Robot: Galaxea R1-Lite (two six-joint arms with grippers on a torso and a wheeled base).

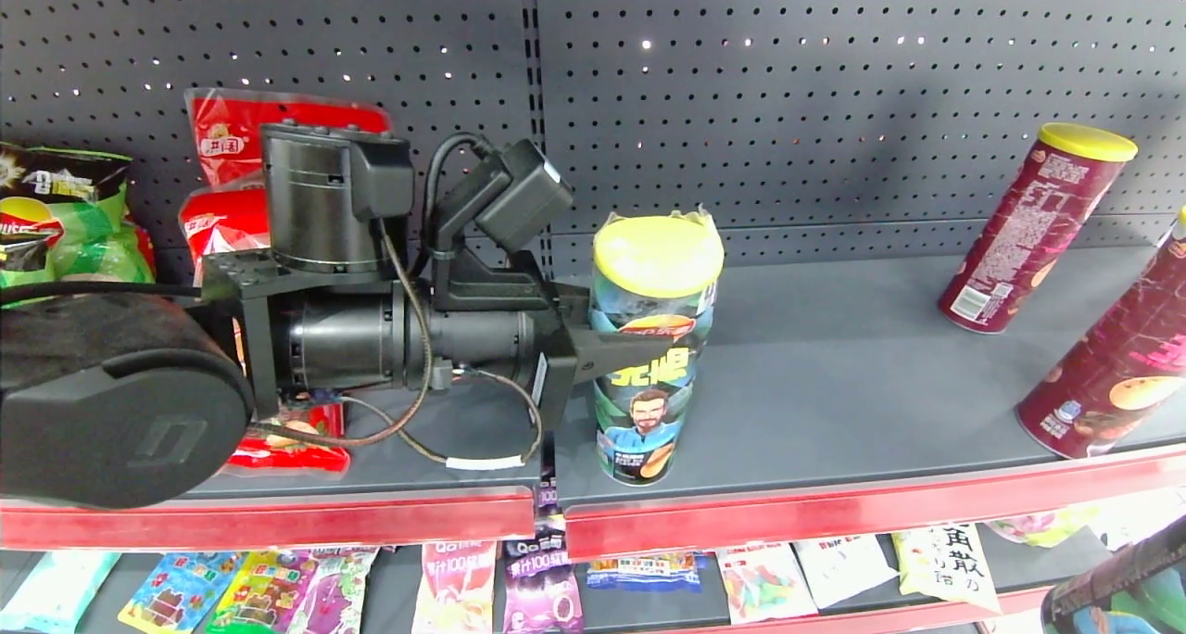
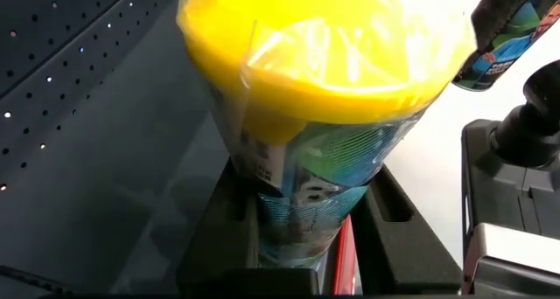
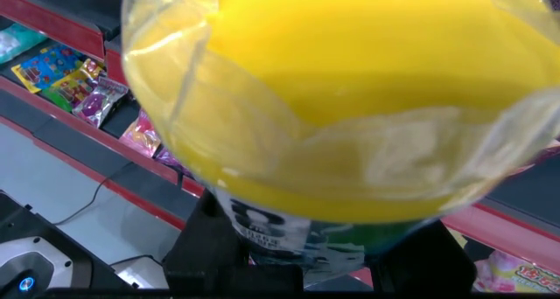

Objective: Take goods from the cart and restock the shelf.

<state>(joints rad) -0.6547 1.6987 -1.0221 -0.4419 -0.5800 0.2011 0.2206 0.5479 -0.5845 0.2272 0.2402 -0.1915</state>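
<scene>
A chip can (image 1: 653, 272) with a yellow lid and blue-green print stands upright on the grey shelf (image 1: 834, 384), near its red front edge. My left gripper (image 1: 639, 337) comes in from the left and is shut on the can's middle, one finger across its front. In the left wrist view the same can (image 2: 324, 54) rises between the two fingers (image 2: 223, 225). My right gripper (image 3: 306, 264) is shut on a second yellow-lidded chip can (image 3: 350, 98), held in front of and below the shelf. That second can (image 2: 503, 37) also appears beyond the first.
Two maroon cans (image 1: 1028, 231) (image 1: 1112, 365) lean at the shelf's right end. Green snack bags (image 1: 65, 217) and red bags (image 1: 232, 143) fill the left end behind my arm. Free shelf lies between the held can and the maroon ones. Small packets (image 1: 556, 588) line the lower shelf.
</scene>
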